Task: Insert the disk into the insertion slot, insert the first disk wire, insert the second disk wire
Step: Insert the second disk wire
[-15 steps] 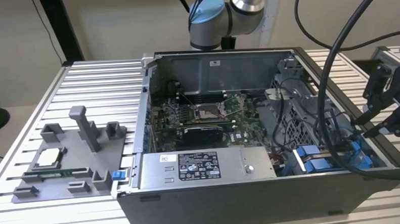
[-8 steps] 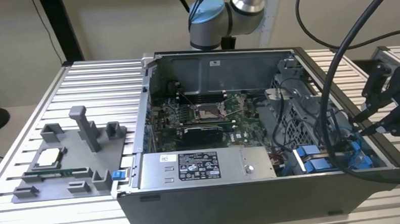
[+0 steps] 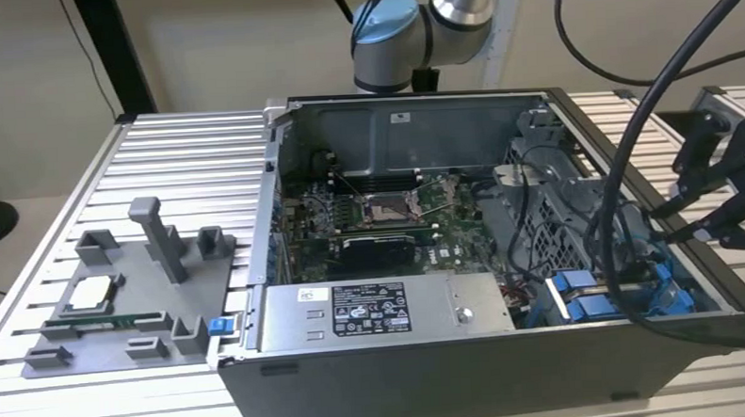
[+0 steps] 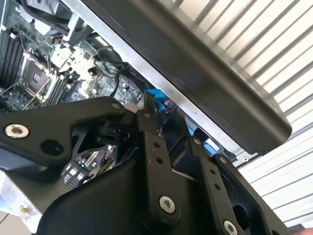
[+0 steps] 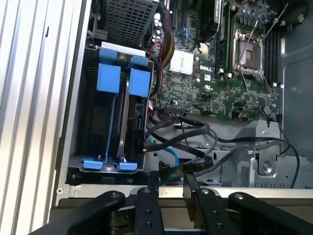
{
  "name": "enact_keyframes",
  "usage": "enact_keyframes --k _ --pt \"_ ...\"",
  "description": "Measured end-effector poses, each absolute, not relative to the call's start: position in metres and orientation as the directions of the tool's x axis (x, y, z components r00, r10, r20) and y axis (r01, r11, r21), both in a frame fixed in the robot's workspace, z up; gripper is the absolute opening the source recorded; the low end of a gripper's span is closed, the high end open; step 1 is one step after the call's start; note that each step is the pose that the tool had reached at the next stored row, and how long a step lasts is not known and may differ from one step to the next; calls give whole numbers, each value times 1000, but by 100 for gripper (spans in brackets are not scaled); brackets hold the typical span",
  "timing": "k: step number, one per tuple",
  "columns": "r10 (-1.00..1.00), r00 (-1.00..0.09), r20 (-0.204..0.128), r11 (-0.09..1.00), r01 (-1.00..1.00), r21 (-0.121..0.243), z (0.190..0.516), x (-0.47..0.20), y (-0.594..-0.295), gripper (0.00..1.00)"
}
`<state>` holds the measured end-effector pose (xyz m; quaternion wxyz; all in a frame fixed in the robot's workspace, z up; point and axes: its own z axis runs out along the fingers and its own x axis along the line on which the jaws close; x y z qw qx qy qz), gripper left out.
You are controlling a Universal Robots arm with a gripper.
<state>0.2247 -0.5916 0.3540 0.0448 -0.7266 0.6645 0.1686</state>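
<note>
**A:** Where is the gripper?

**B:** In the exterior view the gripper (image 3: 670, 224) hangs at the exterior view's right. It is over the side wall of the open computer case (image 3: 481, 378), which stands on the slatted table (image 3: 181, 151).

**A:** Is it clamped on anything?

**B:** No. In the first wrist view a black connector (image 5: 170, 171) shows right at the gripper's tip, above the case rim. The connector is not gripped.

**A:** And the disk?

**B:** The disk (image 5: 138, 115) sits in the insertion slot (image 5: 90, 107), on edge in its blue carrier. It is just beside a second blue carrier (image 5: 108, 78).

**A:** The wires?

**B:** Black wires (image 5: 188, 128) loop between the slot and the motherboard (image 5: 220, 73), near the disk's end. A light blue cable (image 5: 171, 155) lies among them, close to the connector.

**A:** What else is in the case?

**B:** A grey power supply box (image 3: 365, 311) lies along the near wall, beside the carriers.
</note>
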Motion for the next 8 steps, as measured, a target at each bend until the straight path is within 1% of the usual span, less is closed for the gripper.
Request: enact_keyframes --k 8 --pt "-944 58 -326 -116 -980 164 354 224 -612 100"
